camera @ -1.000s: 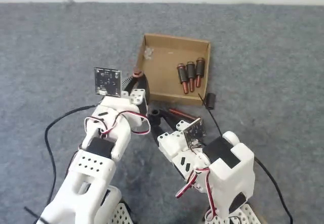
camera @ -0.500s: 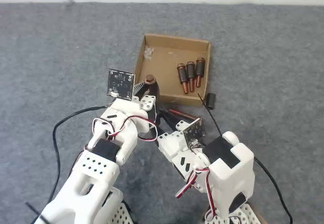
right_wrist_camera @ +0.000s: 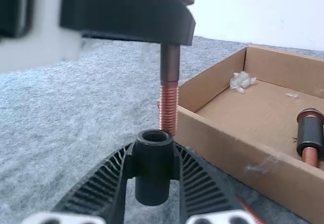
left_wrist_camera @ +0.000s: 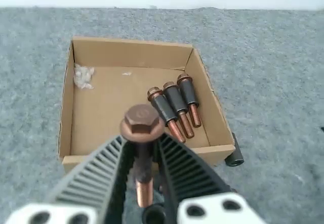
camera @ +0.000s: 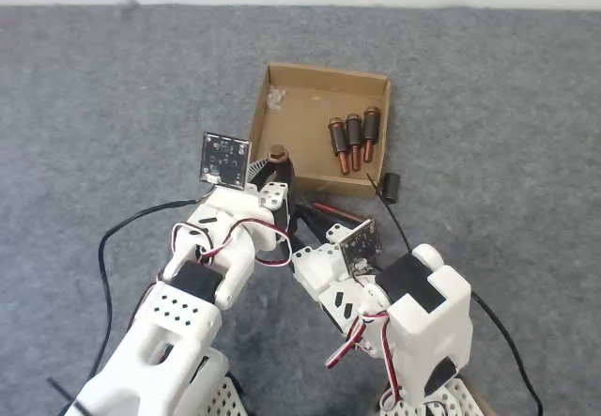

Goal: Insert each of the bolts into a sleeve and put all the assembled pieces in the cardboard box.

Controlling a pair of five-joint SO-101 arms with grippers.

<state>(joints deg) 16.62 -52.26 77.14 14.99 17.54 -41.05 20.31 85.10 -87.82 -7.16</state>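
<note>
Two robot arms meet over a grey counter [camera: 113, 106], just near of an open cardboard box [camera: 319, 70]. The left tool [left_wrist_camera: 143, 143] is clamped on a copper-coloured bolt [left_wrist_camera: 142, 128], held upright with the hex head on top and the threaded end pointing down. The right tool [right_wrist_camera: 153, 153] grips a black sleeve [right_wrist_camera: 153, 176] upright, its open bore facing up.

We judge the step in hand to be mating this pair. From the right wrist, the threads hang just beyond the sleeve's mouth, on the box side, and have not yet entered it. The next move calls for bringing the bolt's tip squarely over the bore, keeping both pieces upright, then lowering it straight in.

Three assembled pieces [camera: 354, 139] already lie side by side on the right of the box floor. A loose bolt [camera: 335, 212] lies on the counter between the box's near wall and the right arm. A loose sleeve [camera: 390, 187] lies just off the box's near right corner. So we judge the task past its middle, with this pair and one more to go.

Room is tight here. The near wall of the box stands just behind the bolt, and the two tools are close together. The left half of the box floor is free for dropping pieces in, and open counter stretches to the far left and right.
</note>
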